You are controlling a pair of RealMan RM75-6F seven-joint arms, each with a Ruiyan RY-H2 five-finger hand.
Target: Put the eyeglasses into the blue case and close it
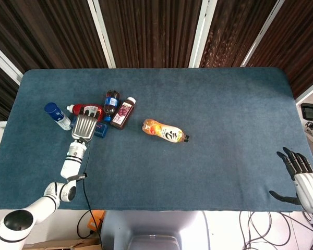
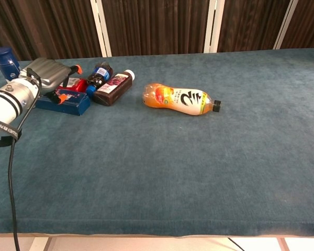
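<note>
Over blue case (image 2: 63,102) — left robot hand (image 1: 84,126).

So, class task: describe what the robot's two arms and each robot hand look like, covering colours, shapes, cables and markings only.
The left arm is made of glossy white rounded segments with black joint bands, and a thin black cable runs alongside it. The left robot hand has a flat silver-grey metallic back. The right robot hand has black fingers on a pale grey ribbed palm section. No lettering is legible on either.
</note>
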